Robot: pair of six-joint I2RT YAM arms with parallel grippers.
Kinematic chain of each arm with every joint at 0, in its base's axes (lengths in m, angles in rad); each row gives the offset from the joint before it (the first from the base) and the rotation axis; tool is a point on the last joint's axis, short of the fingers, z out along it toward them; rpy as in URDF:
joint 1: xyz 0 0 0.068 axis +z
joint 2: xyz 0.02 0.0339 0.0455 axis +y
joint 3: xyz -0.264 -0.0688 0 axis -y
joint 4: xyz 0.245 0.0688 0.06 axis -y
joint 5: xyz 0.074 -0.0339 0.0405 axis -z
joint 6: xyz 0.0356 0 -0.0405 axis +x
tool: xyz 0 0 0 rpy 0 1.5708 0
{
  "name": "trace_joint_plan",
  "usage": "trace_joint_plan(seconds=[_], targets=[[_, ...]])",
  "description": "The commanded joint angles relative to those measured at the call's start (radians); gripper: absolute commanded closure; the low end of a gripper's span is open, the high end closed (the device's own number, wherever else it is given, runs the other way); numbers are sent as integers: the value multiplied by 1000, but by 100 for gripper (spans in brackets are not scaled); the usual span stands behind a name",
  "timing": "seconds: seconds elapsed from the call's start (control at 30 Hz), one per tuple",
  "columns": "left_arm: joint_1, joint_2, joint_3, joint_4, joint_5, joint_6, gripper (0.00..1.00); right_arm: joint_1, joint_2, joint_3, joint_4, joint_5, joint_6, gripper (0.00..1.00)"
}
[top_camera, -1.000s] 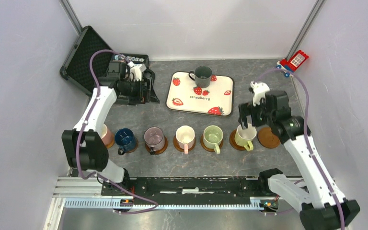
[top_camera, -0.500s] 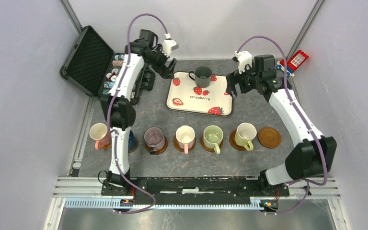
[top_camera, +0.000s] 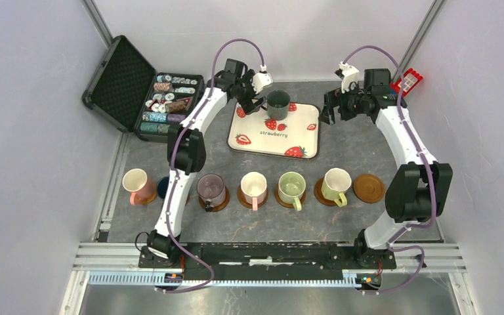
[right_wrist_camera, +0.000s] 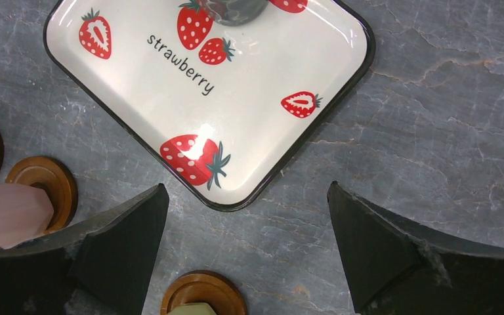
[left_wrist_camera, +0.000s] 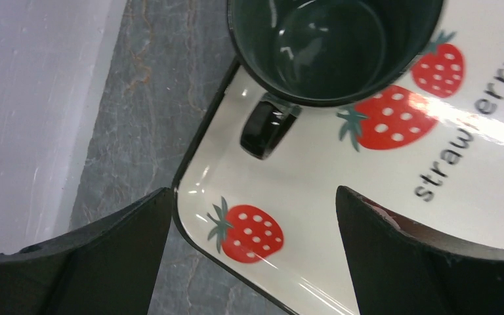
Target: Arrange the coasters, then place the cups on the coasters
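A dark grey-green cup (top_camera: 278,104) stands on the strawberry tray (top_camera: 302,131) at the back. My left gripper (top_camera: 250,105) hovers open just left of it; the left wrist view shows the cup (left_wrist_camera: 335,46) and its handle (left_wrist_camera: 268,128) ahead of the open gripper (left_wrist_camera: 252,197). My right gripper (top_camera: 329,111) hangs open beside the tray's right edge, nothing between its fingers (right_wrist_camera: 125,236). Along the front, pink (top_camera: 136,182), mauve (top_camera: 211,189), cream (top_camera: 254,186), light green (top_camera: 291,185) and yellow-green (top_camera: 336,182) cups sit on coasters. The navy cup (top_camera: 163,188) is mostly hidden by the left arm. One coaster (top_camera: 368,188) lies bare at the right end.
An open black case of poker chips (top_camera: 167,98) sits at the back left. A red toy block (top_camera: 405,83) lies in the back right corner. Grey walls close in both sides.
Both arms swung to the back. The left gripper left the chip case for the tray's left corner; the right gripper moved from the yellow-green cup to the tray's right side.
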Motion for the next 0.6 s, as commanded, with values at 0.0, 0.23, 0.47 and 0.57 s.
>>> trace_joint_plan(seconds=[0.0,0.23,0.47,0.57], targets=[[6,49,71,168,67,27,0,-14,6,41,14,-48,24,2],[-12,94,84,202,124,39,0,-14,5,41,3,-50,24,2],[-30,67,52,146,187,44,6,-43,5,43,0,-38,26,2],[-43,38,13,144,182,43,11,-46,7,41,0,-42,29,2]])
